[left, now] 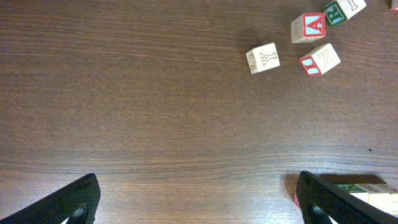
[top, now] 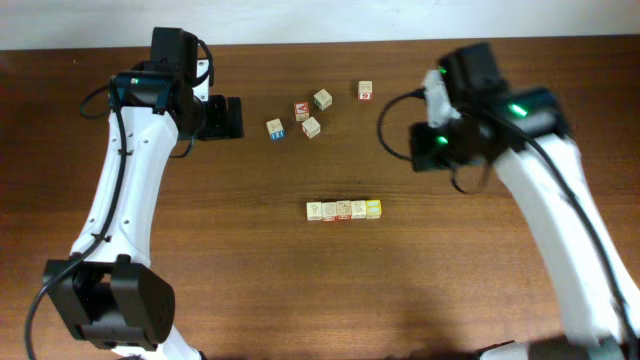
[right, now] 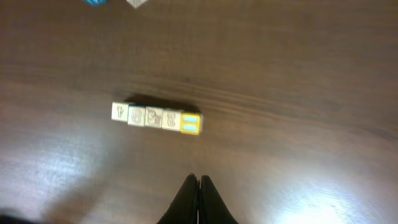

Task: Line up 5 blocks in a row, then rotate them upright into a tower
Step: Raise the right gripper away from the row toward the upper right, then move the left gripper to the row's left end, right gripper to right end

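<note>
So the five blocks point(top: 344, 209) sit in a tight straight row in the middle of the bench point(top: 230, 260), touching side to side, with the yellow-green one point(top: 373, 208) at the end toward my right arm. My left jaws are spread wide with nothing in them, over by the loose cubes point(top: 311, 127) further back. My right jaws are pressed together, empty, hanging over bare bench off the row's yellow-green side.

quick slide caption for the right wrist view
Shut right gripper hangs over the table, just short of a tight row of five blocks, the end one yellow.
</note>
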You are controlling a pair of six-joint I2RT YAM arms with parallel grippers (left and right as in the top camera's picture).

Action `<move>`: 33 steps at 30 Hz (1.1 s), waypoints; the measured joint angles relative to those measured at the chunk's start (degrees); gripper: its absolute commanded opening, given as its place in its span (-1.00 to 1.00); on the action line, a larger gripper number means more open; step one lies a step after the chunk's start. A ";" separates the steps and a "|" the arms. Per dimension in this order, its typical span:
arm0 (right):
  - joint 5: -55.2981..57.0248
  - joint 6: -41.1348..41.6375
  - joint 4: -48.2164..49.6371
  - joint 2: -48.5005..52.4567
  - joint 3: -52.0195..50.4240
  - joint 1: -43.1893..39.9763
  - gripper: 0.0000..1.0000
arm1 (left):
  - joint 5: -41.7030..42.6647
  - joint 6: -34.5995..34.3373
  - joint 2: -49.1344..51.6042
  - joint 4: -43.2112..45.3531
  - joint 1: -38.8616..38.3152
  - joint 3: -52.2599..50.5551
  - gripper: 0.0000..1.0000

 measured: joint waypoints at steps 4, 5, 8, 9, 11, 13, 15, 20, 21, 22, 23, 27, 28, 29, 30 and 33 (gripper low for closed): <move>2.73 0.42 -3.32 -10.19 0.09 0.00 -0.91 | 0.17 0.00 0.00 0.02 0.00 0.00 0.98; 3.17 0.44 -3.41 -11.87 -0.17 0.00 -0.91 | 0.55 0.00 0.00 0.00 0.00 0.00 0.98; 3.34 1.03 -3.21 -13.70 -2.56 0.00 -0.91 | 2.01 -0.02 0.00 0.00 -0.02 0.00 0.99; 2.91 1.44 -2.51 -13.73 -4.13 0.00 -0.91 | 2.34 0.00 0.00 0.00 -0.02 0.00 0.99; 0.66 1.90 1.22 -13.14 -9.20 0.00 -0.91 | 2.93 -0.02 0.00 0.07 0.00 0.00 0.67; -1.03 2.12 5.95 -12.72 -14.62 0.00 -0.92 | 4.31 -0.44 0.00 0.48 0.00 0.02 -0.32; -2.08 3.19 9.99 -11.98 -19.69 0.00 -0.85 | 6.84 -0.79 0.00 -0.04 0.00 0.02 -1.00; -2.75 4.72 16.94 -9.90 -27.36 -0.04 -0.85 | 8.94 -3.67 -0.02 0.00 -0.07 -3.43 -1.00; -2.89 4.83 16.76 -9.33 -27.47 -0.22 -0.86 | 8.94 -4.15 0.00 0.15 -0.07 -5.01 -1.00; -3.19 4.90 16.81 -8.85 -27.47 -0.39 -0.86 | 8.94 -4.37 0.00 0.42 -0.07 -6.19 -1.00; -3.45 4.92 16.81 -8.33 -27.47 -0.76 -0.92 | 8.94 -4.68 0.00 0.90 -0.07 -7.39 -1.00; -7.32 3.50 18.18 -4.52 -27.47 -5.05 -0.92 | 8.92 -5.33 0.00 2.08 -0.57 -12.46 -1.00; -8.48 2.75 18.56 -3.67 -27.47 -5.97 -0.92 | 8.92 -5.33 0.00 2.64 -0.76 -13.00 -1.00; -10.49 1.49 19.17 -2.49 -27.47 -7.26 -0.92 | 8.87 -5.31 0.00 3.85 -1.22 -13.79 -1.00; -12.74 -0.11 19.45 -1.11 -27.47 -8.48 -0.92 | 8.87 -5.31 0.00 5.29 -1.86 -14.64 -1.00; -17.18 -4.22 19.69 1.70 -27.47 -10.36 -0.92 | 8.87 -5.31 0.00 10.25 -4.63 -18.29 -1.00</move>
